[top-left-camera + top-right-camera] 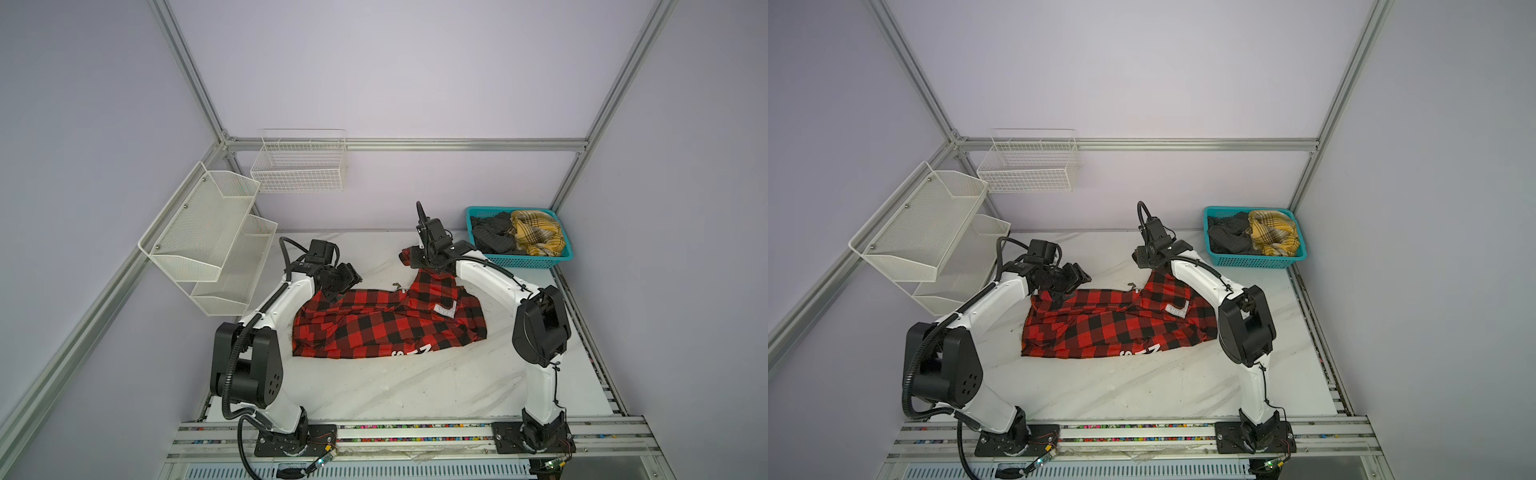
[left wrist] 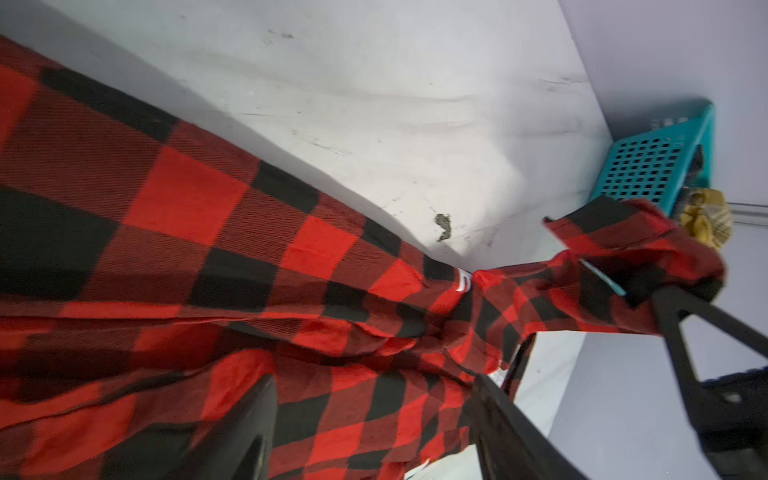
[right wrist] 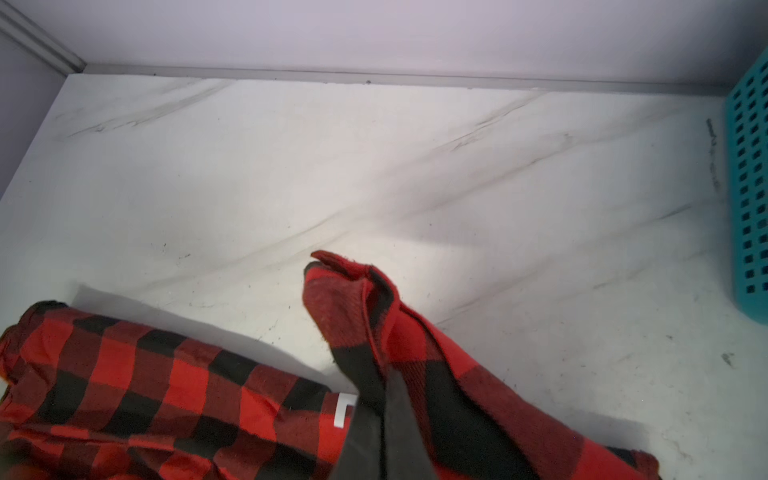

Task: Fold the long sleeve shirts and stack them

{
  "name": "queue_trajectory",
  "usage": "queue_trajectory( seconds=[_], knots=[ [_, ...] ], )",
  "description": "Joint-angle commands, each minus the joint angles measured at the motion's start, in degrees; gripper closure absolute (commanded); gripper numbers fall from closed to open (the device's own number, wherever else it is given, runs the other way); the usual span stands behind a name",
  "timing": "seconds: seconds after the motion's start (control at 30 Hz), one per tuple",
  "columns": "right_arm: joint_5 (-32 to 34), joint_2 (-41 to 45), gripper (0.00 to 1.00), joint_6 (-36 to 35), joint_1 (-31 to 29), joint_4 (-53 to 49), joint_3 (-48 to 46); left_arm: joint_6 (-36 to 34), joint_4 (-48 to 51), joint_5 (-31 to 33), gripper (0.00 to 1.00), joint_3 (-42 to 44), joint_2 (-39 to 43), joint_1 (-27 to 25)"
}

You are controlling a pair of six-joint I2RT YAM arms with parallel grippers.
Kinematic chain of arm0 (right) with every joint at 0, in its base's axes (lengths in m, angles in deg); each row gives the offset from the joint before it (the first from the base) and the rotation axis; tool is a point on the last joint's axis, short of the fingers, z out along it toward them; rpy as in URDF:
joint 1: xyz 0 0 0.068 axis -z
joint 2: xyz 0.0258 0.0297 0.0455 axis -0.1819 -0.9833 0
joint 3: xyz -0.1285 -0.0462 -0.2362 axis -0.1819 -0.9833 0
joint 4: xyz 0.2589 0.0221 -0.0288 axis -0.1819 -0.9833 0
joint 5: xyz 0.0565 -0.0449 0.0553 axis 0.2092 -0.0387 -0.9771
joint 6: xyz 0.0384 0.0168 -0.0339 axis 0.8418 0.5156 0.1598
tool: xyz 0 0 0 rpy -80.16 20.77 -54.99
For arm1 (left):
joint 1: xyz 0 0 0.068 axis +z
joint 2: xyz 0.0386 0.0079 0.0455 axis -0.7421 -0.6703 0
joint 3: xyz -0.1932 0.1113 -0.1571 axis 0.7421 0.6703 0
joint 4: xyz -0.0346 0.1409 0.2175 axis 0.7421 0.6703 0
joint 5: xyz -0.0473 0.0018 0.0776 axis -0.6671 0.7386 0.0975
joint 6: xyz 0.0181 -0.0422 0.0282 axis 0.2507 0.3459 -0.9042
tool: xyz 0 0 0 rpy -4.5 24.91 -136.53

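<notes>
The red-and-black check shirt (image 1: pixel 386 328) (image 1: pixel 1117 332) lies crumpled across the middle of the white table, with white letters at its front edge. My right gripper (image 1: pixel 420 261) (image 3: pixel 384 432) is shut on one sleeve (image 3: pixel 353 307) and holds it lifted at the back right. My left gripper (image 1: pixel 332 293) (image 2: pixel 374 419) hangs open just above the shirt's back left corner (image 2: pixel 187 249), fingers wide apart and gripping nothing. A yellow plaid shirt (image 1: pixel 536 237) (image 1: pixel 1273 232) and a dark grey shirt (image 1: pixel 494 239) lie bunched in the teal basket (image 1: pixel 523 262).
The teal basket (image 1: pixel 1258 261) stands at the back right corner. A white mesh shelf (image 1: pixel 199 237) and a wire basket (image 1: pixel 299 166) hang on the left and back walls. A small dark scrap (image 1: pixel 397 285) lies on the table behind the shirt.
</notes>
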Motion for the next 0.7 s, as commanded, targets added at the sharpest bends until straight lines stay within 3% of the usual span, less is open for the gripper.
queue_trajectory(
  seconds=[0.0,0.2,0.23,0.3,0.47,0.67],
  knots=[
    [-2.61,4.41,1.00,1.26,-0.96,4.68,-3.96,5.70,-6.65,-3.73,0.25,-8.80,-1.46,-0.57],
    [-5.46,6.90,1.00,2.12,-3.26,6.77,-8.35,14.61,-14.10,-7.10,0.17,-8.56,-3.92,-2.05],
    [-5.85,7.32,1.00,2.21,-3.65,7.61,-9.17,16.81,-16.33,-8.46,0.08,-7.87,-4.79,-2.55],
    [-7.04,8.03,1.00,2.22,-4.33,8.81,-10.32,20.83,-21.00,-10.60,0.05,-6.72,-6.38,-3.77],
    [-9.40,9.79,1.00,1.94,-5.31,11.20,-12.72,22.98,-22.24,-9.69,0.06,-10.86,-9.35,-7.29],
    [-10.05,10.44,1.00,1.96,-5.62,11.65,-13.95,26.50,-22.46,-11.36,0.19,-10.48,-12.49,-8.60]
  ],
)
